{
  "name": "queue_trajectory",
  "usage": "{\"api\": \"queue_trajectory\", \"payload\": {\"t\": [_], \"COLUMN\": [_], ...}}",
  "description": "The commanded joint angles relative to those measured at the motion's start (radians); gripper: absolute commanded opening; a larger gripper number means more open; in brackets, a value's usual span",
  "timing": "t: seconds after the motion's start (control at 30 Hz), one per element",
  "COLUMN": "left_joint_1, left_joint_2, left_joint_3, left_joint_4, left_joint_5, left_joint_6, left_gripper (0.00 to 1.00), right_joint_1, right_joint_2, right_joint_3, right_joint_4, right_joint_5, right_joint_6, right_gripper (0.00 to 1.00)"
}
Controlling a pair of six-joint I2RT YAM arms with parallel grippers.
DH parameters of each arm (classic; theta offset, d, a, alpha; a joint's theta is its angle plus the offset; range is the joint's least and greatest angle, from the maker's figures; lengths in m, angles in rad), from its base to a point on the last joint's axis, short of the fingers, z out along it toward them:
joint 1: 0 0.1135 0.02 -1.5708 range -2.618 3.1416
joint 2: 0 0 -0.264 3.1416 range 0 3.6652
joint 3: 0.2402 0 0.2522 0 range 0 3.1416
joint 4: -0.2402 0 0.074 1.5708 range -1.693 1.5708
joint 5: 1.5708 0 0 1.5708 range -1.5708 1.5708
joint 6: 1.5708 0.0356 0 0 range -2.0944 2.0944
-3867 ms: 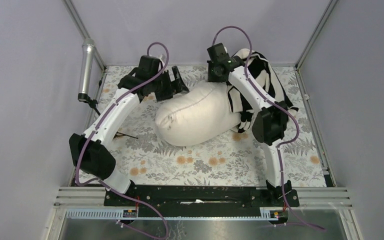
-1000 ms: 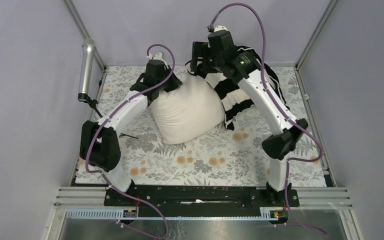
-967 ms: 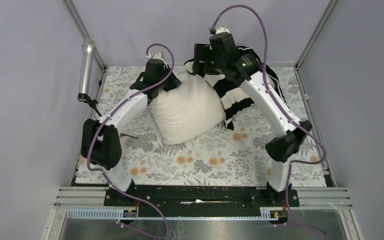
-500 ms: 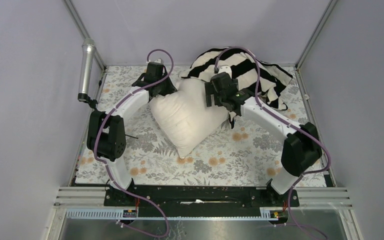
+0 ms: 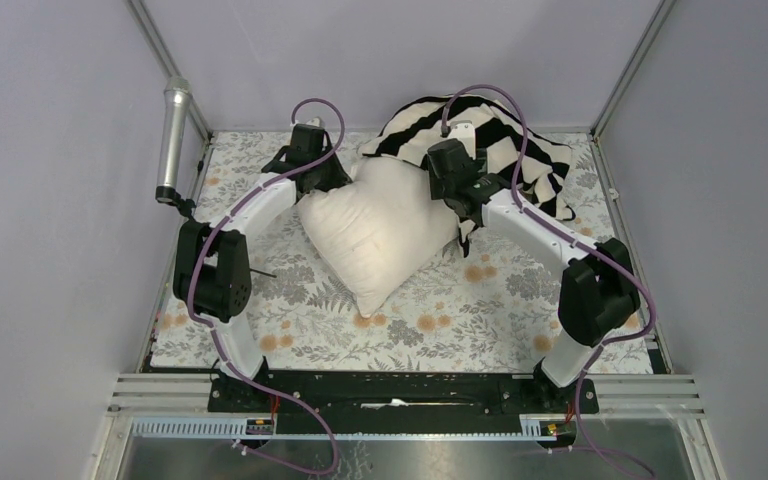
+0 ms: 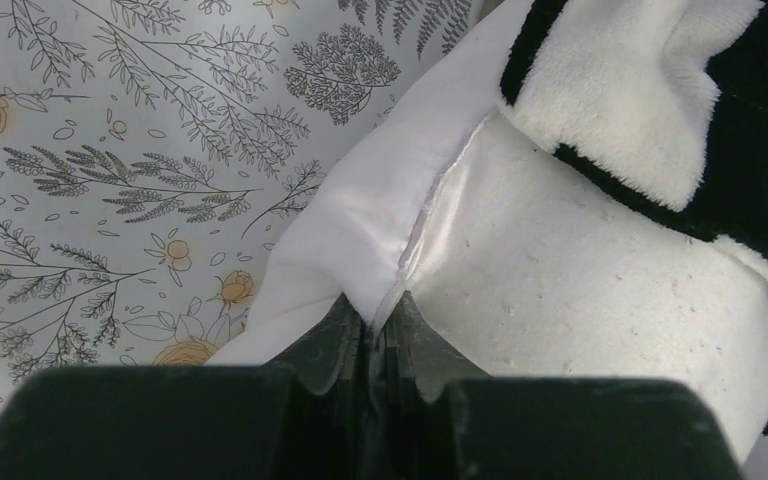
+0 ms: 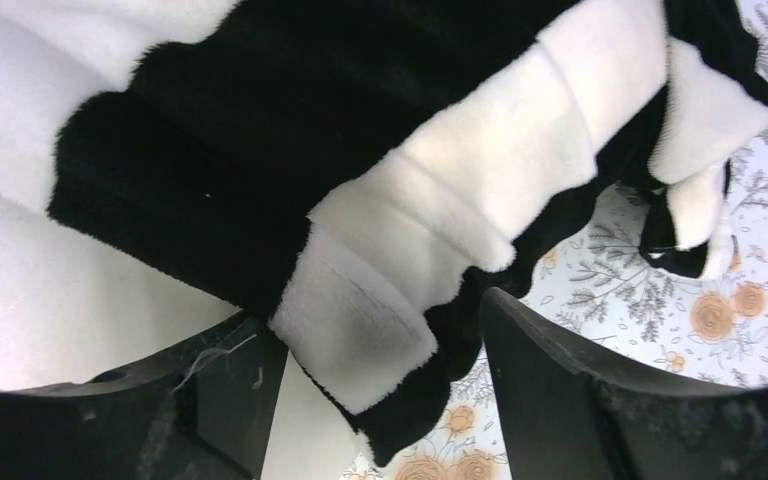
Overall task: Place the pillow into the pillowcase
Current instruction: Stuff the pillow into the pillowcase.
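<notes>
**Pillow**: plain cream, plump. Lies on the table at centre towards the far side, set diagonally, one corner pointing at the near edge. Most of its body is bare.

**Pillowcase**: plush, wide black and white stripes. Bunched in a heap at the far edge, behind and to the right of the pillow. Its edge lies over the pillow's far right end. Whether that end sits inside the opening cannot be told.

**Left gripper**: at the pillow's far left corner. Fingers pressed together on the seamed corner of the cream fabric, pinching it.

**Right gripper**: at the pillow's far right, where the stripes meet the cream. Jaws stand apart, and a folded edge of the pillowcase hangs between them. The fold lies close to one finger, and the table covering shows in the gap before the other. No grip is closed on it.

**Table covering**: pale sheet printed with grey ferns and orange flowers, under everything.

**Purple cables**: looped over both arms.

**Metal cylinder**: silver, fixed by the left frame post, well apart from the pillow.
</notes>
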Motion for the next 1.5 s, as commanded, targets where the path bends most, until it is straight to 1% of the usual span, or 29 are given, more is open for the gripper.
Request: {"api": "queue_trajectory", "payload": {"t": [0.0, 0.07, 0.1, 0.17, 0.2, 0.23, 0.27, 0.37, 0.4, 0.43, 0.5, 0.7, 0.73, 0.77, 0.8, 0.83, 0.87, 0.93, 0.97, 1.0, 1.1, 1.13, 1.23, 1.3, 1.33, 1.37, 1.43, 1.47], "left_joint_1": [0.003, 0.003, 0.003, 0.003, 0.003, 0.001, -0.002, -0.014, -0.017, -0.021, -0.03, -0.033, -0.033, -0.033, -0.034, -0.034, -0.034, -0.034, -0.034, -0.036, -0.042, -0.05, -0.099, -0.142, -0.171, -0.212, -0.278, -0.318], "left_joint_2": [0.003, -0.001, -0.002, -0.001, 0.005, 0.008, 0.01, 0.015, 0.017, 0.016, 0.009, -0.029, -0.036, -0.047, -0.061, -0.088, -0.117, -0.182, -0.219, -0.254, -0.381, -0.424, -0.542, -0.603, -0.625, -0.644, -0.671, -0.681], "left_joint_3": [-0.02, -0.022, -0.023, -0.029, -0.027, -0.029, -0.033, -0.047, -0.05, -0.048, -0.043, -0.02, 0.001, 0.022, 0.044, 0.062, 0.072, 0.068, 0.058, 0.039, -0.046, -0.071, -0.148, -0.204, -0.239, -0.278, -0.368, -0.414], "left_joint_4": [-0.017, -0.015, -0.01, 0.001, 0.002, 0.01, 0.021, 0.057, 0.068, 0.073, 0.074, 0.06, 0.042, 0.021, 0.001, -0.024, -0.047, -0.087, -0.107, -0.127, -0.171, -0.188, -0.247, -0.289, -0.31, -0.325, -0.332, -0.312], "left_joint_5": [0.026, 0.028, 0.028, 0.039, 0.047, 0.054, 0.056, 0.049, 0.051, 0.053, 0.043, 0.034, 0.036, 0.039, 0.037, 0.03, 0.018, -0.004, -0.012, -0.032, -0.076, -0.093, -0.185, -0.204, -0.219, -0.244, -0.258, -0.257], "left_joint_6": [0.007, 0.005, 0.001, -0.008, -0.016, -0.024, -0.034, -0.069, -0.083, -0.09, -0.091, -0.068, -0.056, -0.037, -0.019, 0.001, 0.019, 0.047, 0.059, 0.068, 0.079, 0.081, 0.098, 0.095, 0.087, 0.074, 0.022, -0.007], "left_gripper": [0.0, 0.0, 0.0, 0.0, 0.0, 0.0, 0.0, 0.0, 0.0, 0.0, 0.0, 0.0, 0.02, 0.12, 0.29, 0.51, 0.66, 0.92, 0.98, 0.99, 0.99, 0.99, 0.99, 0.99, 0.99, 0.99, 0.99, 0.99], "right_joint_1": [-0.016, -0.022, -0.023, -0.018, 0.0, 0.043, 0.107, 0.347, 0.37, 0.371, 0.356, 0.198, 0.176, 0.16, 0.147, 0.135, 0.127, 0.118, 0.116, 0.115, 0.116, 0.116, 0.115, 0.115, 0.116, 0.117, 0.117, 0.118], "right_joint_2": [-0.012, 0.001, 0.003, 0.011, 0.014, 0.015, 0.014, 0.041, 0.065, 0.078, 0.072, -0.011, -0.021, -0.028, -0.034, -0.037, -0.041, -0.051, -0.053, -0.056, -0.071, -0.078, -0.086, -0.087, -0.094, -0.106, -0.141, -0.16], "right_joint_3": [0.024, 0.026, 0.029, 0.071, 0.11, 0.17, 0.222, 0.383, 0.426, 0.444, 0.394, 0.243, 0.23, 0.22, 0.213, 0.206, 0.2, 0.186, 0.184, 0.183, 0.173, 0.166, 0.165, 0.166, 0.162, 0.152, 0.113, 0.086], "right_joint_4": [0.005, 0.004, 0.005, -0.028, -0.071, -0.118, -0.162, -0.228, -0.256, -0.272, -0.235, -0.175, -0.172, -0.171, -0.172, -0.172, -0.17, -0.157, -0.157, -0.156, -0.151, -0.148, -0.147, -0.152, -0.152, -0.152, -0.146, -0.147], "right_joint_5": [0.086, 0.08, 0.069, 0.034, 0.02, 0.015, 0.006, -0.101, -0.157, -0.183, -0.183, -0.311, -0.327, -0.337, -0.345, -0.355, -0.365, -0.373, -0.373, -0.371, -0.369, -0.368, -0.367, -0.376, -0.377, -0.371, -0.35, -0.337], "right_joint_6": [-0.025, -0.026, -0.028, -0.015, -0.001, 0.018, 0.037, 0.1, 0.129, 0.155, 0.155, 0.192, 0.196, 0.196, 0.196, 0.199, 0.202, 0.204, 0.204, 0.204, 0.2, 0.199, 0.206, 0.212, 0.215, 0.215, 0.213, 0.212], "right_gripper": [0.73, 0.61, 0.52, 0.26, 0.13, 0.02, 0.0, 0.0, 0.0, 0.0, 0.0, 0.0, 0.0, 0.0, 0.0, 0.0, 0.0, 0.0, 0.0, 0.01, 0.11, 0.12, 0.14, 0.16, 0.2, 0.29, 0.66, 0.8]}}
